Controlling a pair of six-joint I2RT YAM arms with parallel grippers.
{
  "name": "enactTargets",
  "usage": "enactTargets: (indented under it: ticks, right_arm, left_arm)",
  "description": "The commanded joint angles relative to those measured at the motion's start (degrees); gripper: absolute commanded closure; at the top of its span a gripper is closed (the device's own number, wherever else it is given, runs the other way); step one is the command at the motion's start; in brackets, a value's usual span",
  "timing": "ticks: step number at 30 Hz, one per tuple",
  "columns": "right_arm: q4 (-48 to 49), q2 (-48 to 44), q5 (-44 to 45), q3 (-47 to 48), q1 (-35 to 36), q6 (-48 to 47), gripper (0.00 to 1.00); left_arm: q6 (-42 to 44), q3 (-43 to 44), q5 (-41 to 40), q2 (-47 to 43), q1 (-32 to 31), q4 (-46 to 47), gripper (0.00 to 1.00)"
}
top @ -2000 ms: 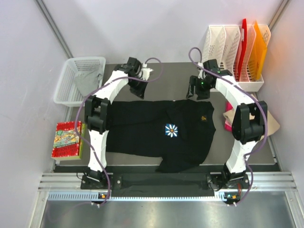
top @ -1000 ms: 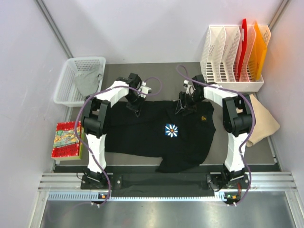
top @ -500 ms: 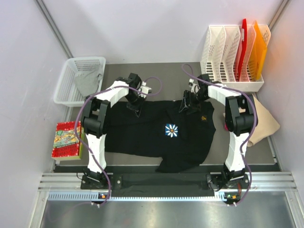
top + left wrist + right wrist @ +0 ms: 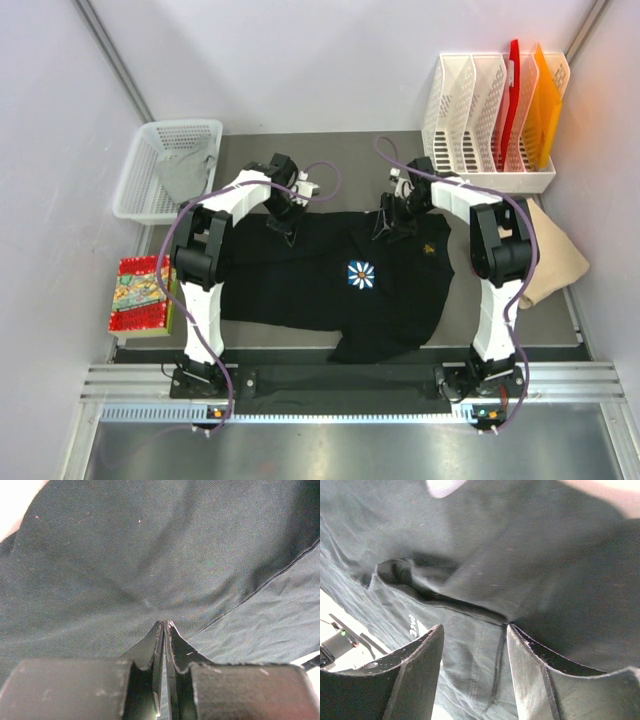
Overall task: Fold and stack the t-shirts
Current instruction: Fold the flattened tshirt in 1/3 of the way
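The large black t-shirt [image 4: 330,290] lies spread on the dark mat, with its daisy print [image 4: 360,274] facing up. My left gripper [image 4: 283,225] presses down on the shirt's body near its far edge. In the left wrist view its jaws [image 4: 164,622] are shut and rest on the black cloth [image 4: 150,545], and creases run out from the tips. My right gripper [image 4: 385,228] is at the folded-in sleeve. It is open [image 4: 475,627], with a seamed fold of the shirt [image 4: 520,555] lying between its fingers. A grey t-shirt [image 4: 185,172] sits in the basket. A tan one [image 4: 555,262] lies at the right.
A white mesh basket [image 4: 140,190] stands at the far left. A red patterned packet [image 4: 140,295] lies at the left, beside the mat. White file racks holding red and orange folders [image 4: 490,120] stand at the back right, behind the right arm.
The right gripper has shifted slightly left and nearer, and its jaws have narrowed a little. The left gripper has stayed shut and moved down onto the shirt.
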Motion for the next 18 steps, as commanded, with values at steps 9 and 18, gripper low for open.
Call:
enactTargets:
  ticks: [9,18]
  right_arm:
    - [0.15,-0.51,-0.4,2.14,2.22,-0.37,0.64]
    - [-1.08,-4.1,-0.74,2.05,2.66,-0.2,0.92]
  left_arm:
    - [-0.62,0.88,1.79,-2.43,0.06,1.54,0.91]
    - [-0.35,0.97,1.44,-2.25,-0.03,1.46,0.91]
